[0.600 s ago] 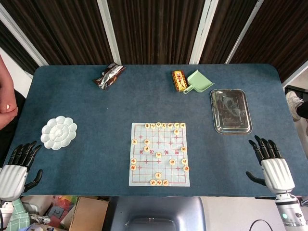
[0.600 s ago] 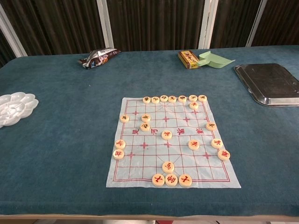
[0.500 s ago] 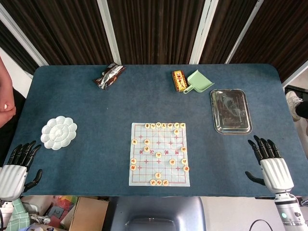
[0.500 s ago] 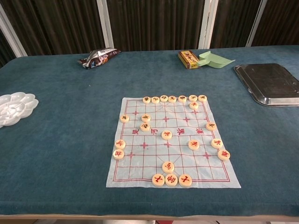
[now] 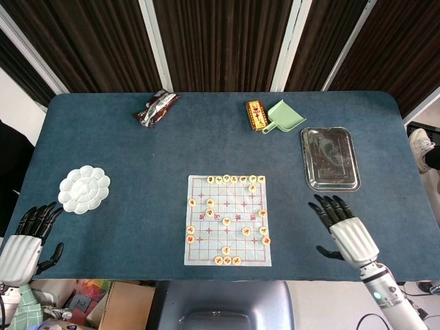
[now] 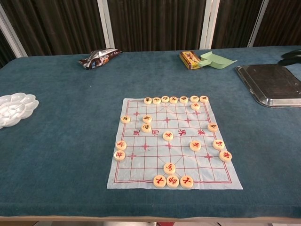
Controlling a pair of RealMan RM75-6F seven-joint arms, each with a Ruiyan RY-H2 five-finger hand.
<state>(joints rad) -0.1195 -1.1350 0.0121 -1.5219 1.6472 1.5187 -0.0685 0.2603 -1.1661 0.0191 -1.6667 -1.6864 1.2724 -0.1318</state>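
A white Chinese-chess sheet [image 5: 227,220] [image 6: 173,143] lies on the blue table near the front edge, with several round cream pieces [image 5: 226,221] [image 6: 168,136] scattered over its grid. My right hand [image 5: 342,230] hovers open, fingers spread, over the cloth just right of the sheet and below the metal tray. Its dark fingertips [image 6: 290,55] show at the chest view's right edge. At the front left corner my left hand [image 5: 24,240] is open and holds nothing, closest to the white palette.
At the back lie a crumpled snack packet [image 5: 156,108] [image 6: 99,57], a red-yellow box [image 5: 256,114] [image 6: 189,59] and a green scoop [image 5: 284,117] [image 6: 214,59]. A metal tray [image 5: 330,159] [image 6: 270,84] sits at right, a flower-shaped white palette [image 5: 84,189] [image 6: 14,109] at left.
My right hand has moved left, from the table's right edge toward the chess sheet. The person's arm at the left edge has gone from view. The left hand barely moved.
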